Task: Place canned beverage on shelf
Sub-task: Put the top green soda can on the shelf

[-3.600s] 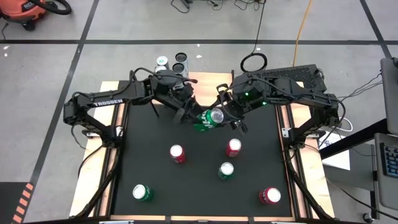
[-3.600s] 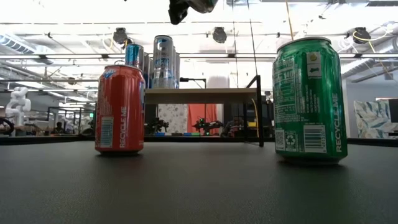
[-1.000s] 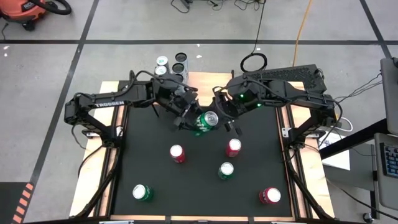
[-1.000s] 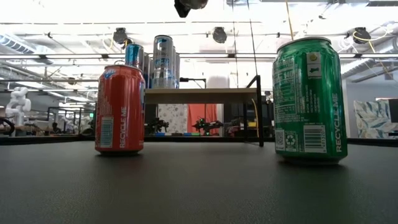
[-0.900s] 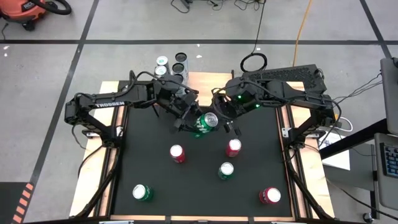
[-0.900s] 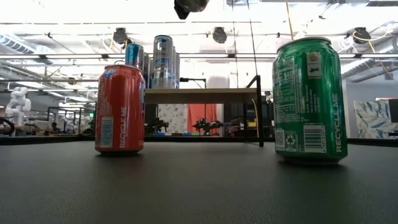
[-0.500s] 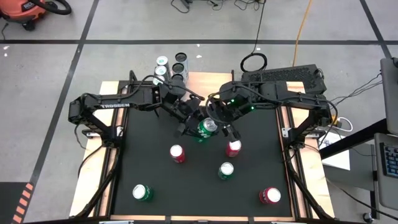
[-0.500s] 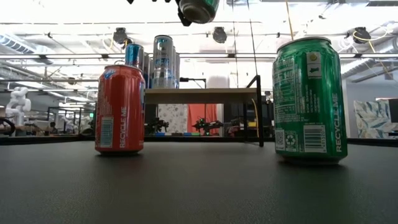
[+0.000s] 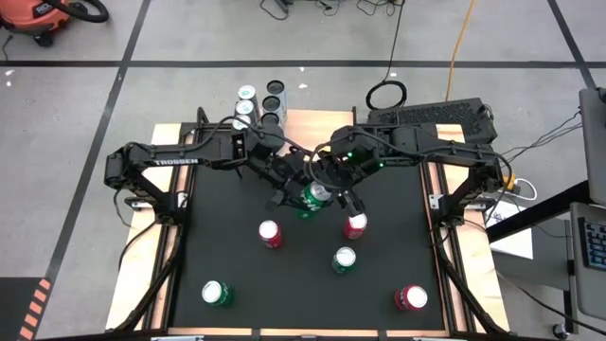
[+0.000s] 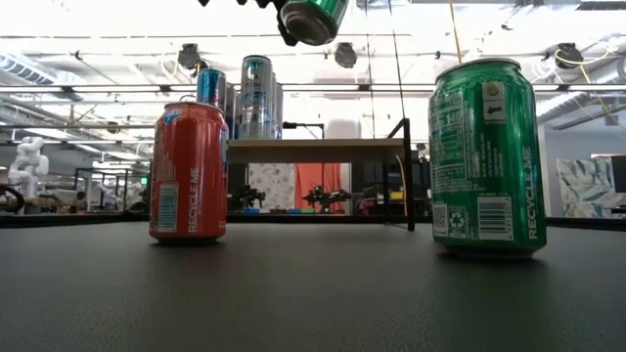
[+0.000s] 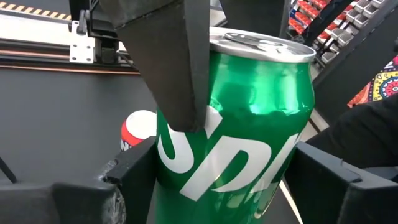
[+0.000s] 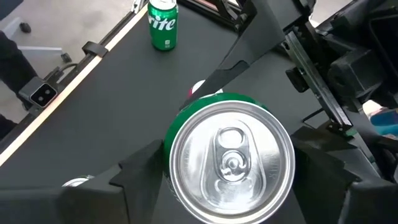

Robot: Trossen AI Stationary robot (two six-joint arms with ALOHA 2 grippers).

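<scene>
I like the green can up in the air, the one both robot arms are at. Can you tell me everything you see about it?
The green can is shiny metal with big white letters and a silver top whose pull tab is unopened. It has a small dent near the top. It hangs tilted above the black table, touching nothing below. The right gripper has its dark fingers on both sides of it, and the left gripper sits around it too, fingers beside its sides.
</scene>
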